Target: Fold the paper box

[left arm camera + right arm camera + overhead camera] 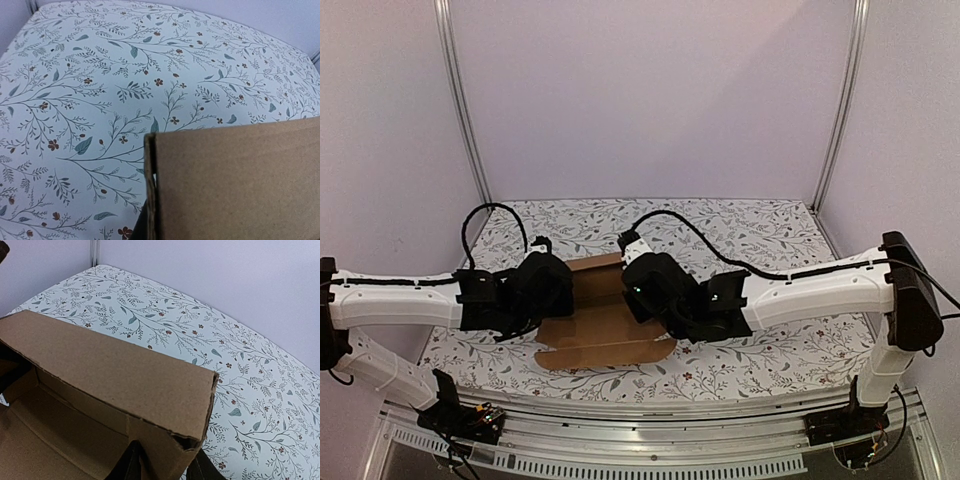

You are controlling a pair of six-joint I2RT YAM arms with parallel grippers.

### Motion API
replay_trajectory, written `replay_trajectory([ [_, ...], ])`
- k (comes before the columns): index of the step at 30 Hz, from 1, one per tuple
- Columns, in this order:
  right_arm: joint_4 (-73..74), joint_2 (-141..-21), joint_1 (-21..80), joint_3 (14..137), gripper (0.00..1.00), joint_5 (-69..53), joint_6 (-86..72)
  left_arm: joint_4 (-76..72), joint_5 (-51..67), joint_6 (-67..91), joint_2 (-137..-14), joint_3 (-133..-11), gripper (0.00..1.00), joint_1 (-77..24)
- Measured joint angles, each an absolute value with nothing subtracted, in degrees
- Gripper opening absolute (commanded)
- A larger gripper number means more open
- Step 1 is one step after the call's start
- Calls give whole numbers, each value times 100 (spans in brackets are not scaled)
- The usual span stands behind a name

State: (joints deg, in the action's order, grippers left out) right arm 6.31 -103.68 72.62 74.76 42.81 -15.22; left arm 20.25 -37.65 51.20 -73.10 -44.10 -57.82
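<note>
The paper box [605, 340] is a brown cardboard sheet lying mid-table with its far side folded up into a wall. My left gripper [552, 285] sits at that wall's left end. In the left wrist view the cardboard [235, 185] fills the lower right, and one dark finger [142, 229] presses against its doubled edge, the gripper shut on it. My right gripper [638, 285] is at the wall's right end. In the right wrist view its two fingers [127, 465] flank the doubled wall's corner [170, 450], not yet closed on it. The box's upper flap [115, 370] leans away from the camera.
A floral cloth [750, 225] covers the table. Pale walls and metal posts [460, 100] enclose the back and sides. An aluminium rail [650, 440] runs along the near edge. Black cables [490, 215] loop above both wrists.
</note>
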Motion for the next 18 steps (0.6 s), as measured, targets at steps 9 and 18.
replay_trajectory([
  [9, 510, -10503, 7273, 7542, 27, 4501, -1511, 2152, -3780, 5242, -7310, -4429, 0, -5865],
  [18, 353, -10532, 7251, 7544, 0, 4831, -1494, 2303, -3824, 5345, -7231, -4464, 0, -5922],
])
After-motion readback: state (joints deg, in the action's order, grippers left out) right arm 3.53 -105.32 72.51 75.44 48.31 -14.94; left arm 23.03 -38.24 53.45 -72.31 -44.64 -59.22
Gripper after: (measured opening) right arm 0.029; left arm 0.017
